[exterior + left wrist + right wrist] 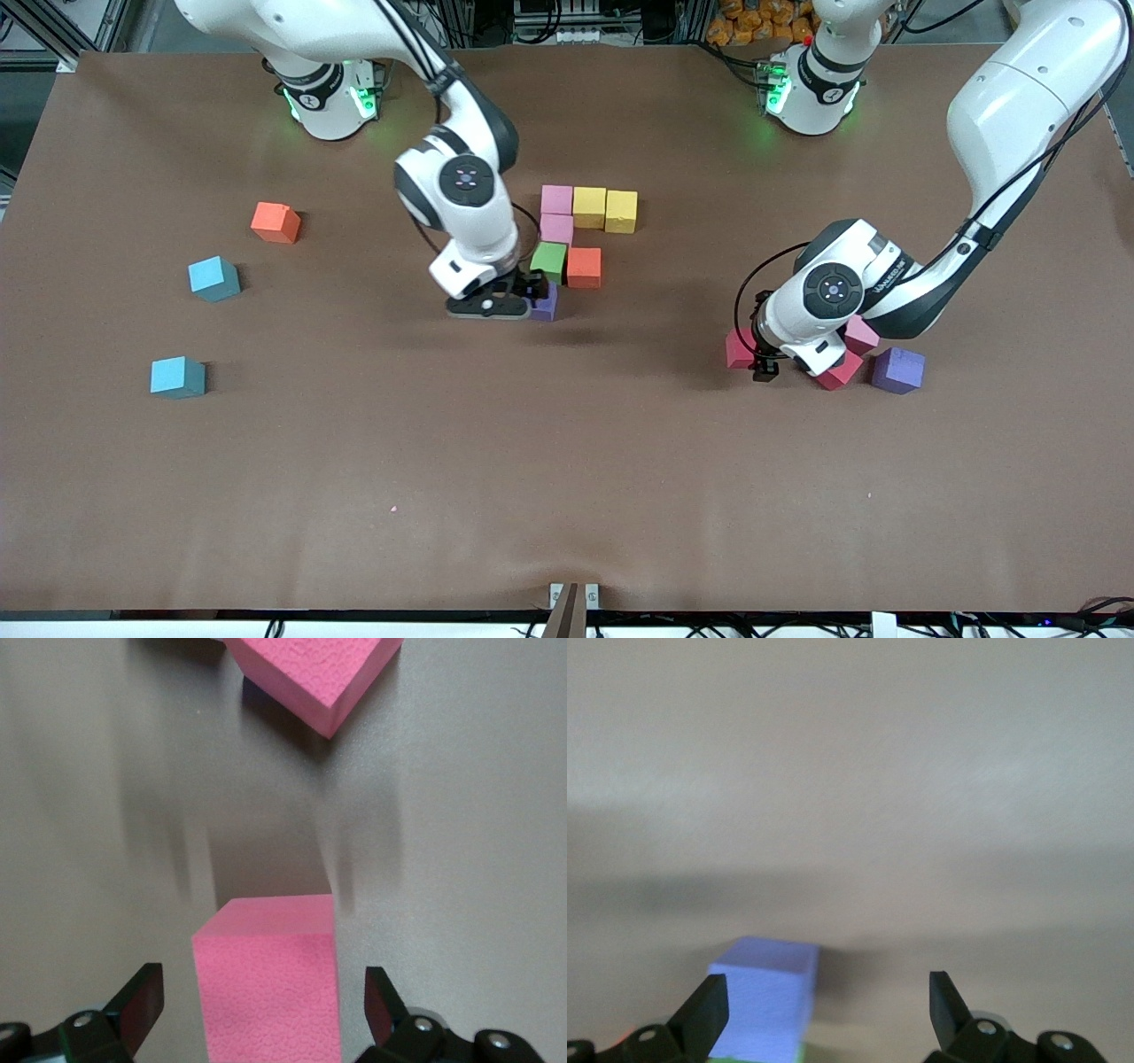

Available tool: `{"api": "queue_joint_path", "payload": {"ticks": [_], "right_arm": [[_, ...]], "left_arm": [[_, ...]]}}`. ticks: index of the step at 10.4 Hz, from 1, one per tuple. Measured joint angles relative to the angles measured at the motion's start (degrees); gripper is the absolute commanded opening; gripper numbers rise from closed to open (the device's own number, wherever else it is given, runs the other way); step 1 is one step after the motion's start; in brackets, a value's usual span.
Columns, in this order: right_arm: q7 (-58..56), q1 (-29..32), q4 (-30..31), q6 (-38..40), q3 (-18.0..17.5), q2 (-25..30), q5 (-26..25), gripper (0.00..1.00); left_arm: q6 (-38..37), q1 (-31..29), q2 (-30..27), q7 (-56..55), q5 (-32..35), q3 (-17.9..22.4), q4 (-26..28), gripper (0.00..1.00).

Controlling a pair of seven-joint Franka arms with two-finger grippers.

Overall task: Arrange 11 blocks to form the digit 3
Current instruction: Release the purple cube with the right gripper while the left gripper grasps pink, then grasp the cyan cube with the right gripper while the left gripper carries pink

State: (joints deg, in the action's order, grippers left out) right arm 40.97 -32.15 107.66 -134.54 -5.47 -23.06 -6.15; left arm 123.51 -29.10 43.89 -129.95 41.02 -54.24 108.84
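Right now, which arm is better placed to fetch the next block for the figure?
Probably the left: the left pincer is open, straddling a pink block. The right pincer is open at the purple block beside the green one.

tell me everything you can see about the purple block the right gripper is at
The purple block is a small matte cube, foam-like, lying flat on the brown table. It is the nearest-to-camera cube of the partly built figure, directly against the green block, in line with it and the pink cubes. The right gripper is moving well above it with fingers open, so it looks just released. In the front view the gripper hides part of it.
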Motion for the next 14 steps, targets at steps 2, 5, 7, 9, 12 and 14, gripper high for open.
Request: {"api": "queue_joint_path", "payload": {"ticks": [2,5,7,9,12,14], "right_arm": [[-14.43,5.8,2.12,1.19,0.39,3.23,0.06,1.0],[-35.47,15.57,6.92,0.75,0.72,6.1,0.06,1.0],[-49.67,23.02,9.82,0.14,0.82,8.09,0.07,1.0],[-61.44,31.01,11.22,-0.35,0.87,9.52,0.06,1.0],[-70.6,40.33,10.86,-2.95,0.88,9.08,0.06,1.0],[-70.86,42.5,9.54,-7.48,1.78,5.83,-0.05,1.0]], "left_arm": [[0.3,0.17,0.16,0.0,0.17,0.61,0.5,1.0],[2.49,0.59,0.71,0.0,1.44,1.55,1.78,1.0],[3.08,0.69,1.02,0.0,1.57,1.97,2.06,0.89],[3.21,0.77,1.12,0.0,1.58,2.29,2.1,0.58],[3.38,0.85,1.07,0.0,1.68,2.29,2.15,0.28],[3.38,1.99,0.97,-2.0,1.75,1.95,2.56,0.27]]}}
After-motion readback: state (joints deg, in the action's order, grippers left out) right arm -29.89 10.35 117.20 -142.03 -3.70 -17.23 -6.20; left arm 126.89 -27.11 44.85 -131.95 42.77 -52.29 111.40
